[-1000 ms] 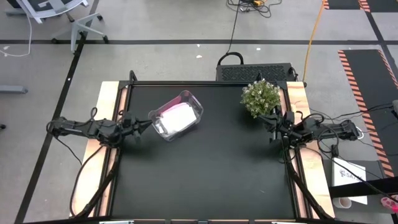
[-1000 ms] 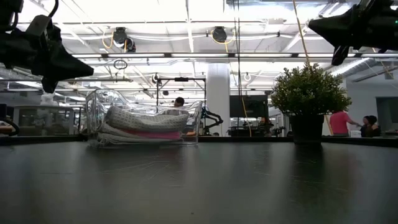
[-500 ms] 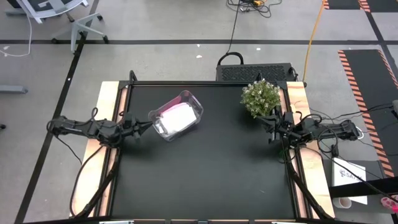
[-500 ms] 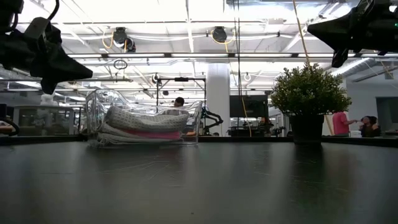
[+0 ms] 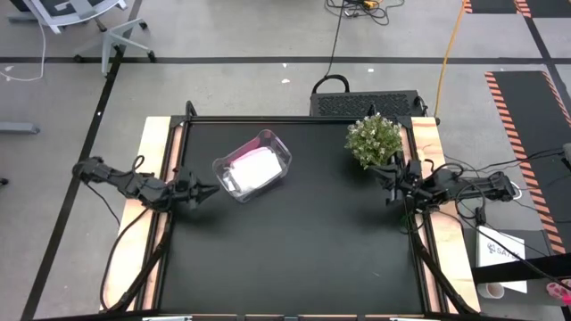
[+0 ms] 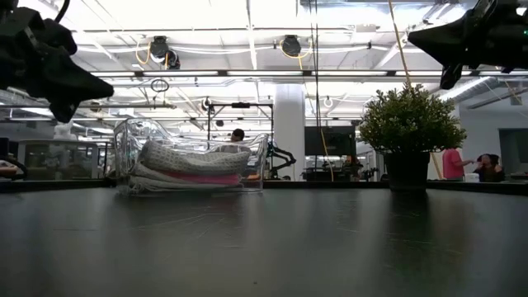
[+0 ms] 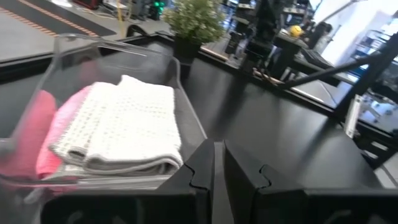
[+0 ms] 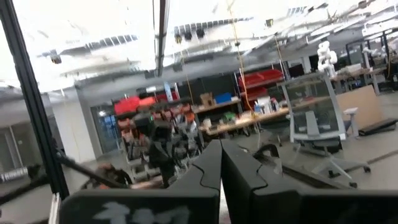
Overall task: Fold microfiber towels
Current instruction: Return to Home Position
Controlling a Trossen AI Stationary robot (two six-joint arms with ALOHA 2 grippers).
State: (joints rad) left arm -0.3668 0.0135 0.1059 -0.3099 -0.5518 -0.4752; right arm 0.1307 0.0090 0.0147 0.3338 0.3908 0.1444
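Holds the left hand [image 5: 209, 190] clenched on nothing, its two fingers [image 7: 202, 177] pressed flat together with only a seam between them. Hangs it clear above the desk [image 5: 294, 259] near the left edge, tip aimed at the clear bin [image 5: 278, 148], just beside the bin's near corner but apart from it. Stretches the left arm [image 5: 134, 183] back from there, low and bent, out across the wooden side strip [image 5: 152, 152].

Holds the right hand [image 5: 385, 181] clenched as well and empty, fingers [image 8: 205, 171] shut tight against each other. Poises it high over the desk's right edge, just beside the potted plant [image 5: 373, 138] and not touching it, pointing inward toward the desk's middle. Runs the right arm [image 5: 464, 187] nearly straight out past the right edge.

Shows the towels folded and stacked inside the bin, which rests on the desk left of centre toward the back, set at a slant to the edges. Stacks a white towel [image 7: 124, 124] on top, a pink towel [image 7: 43, 134] beneath it, and, in the low view, a pale edge [image 6: 157, 183] under the pink.

Takes in the room beyond the desk too, with a person in a red top [image 6: 450, 162] standing far off behind the plant.
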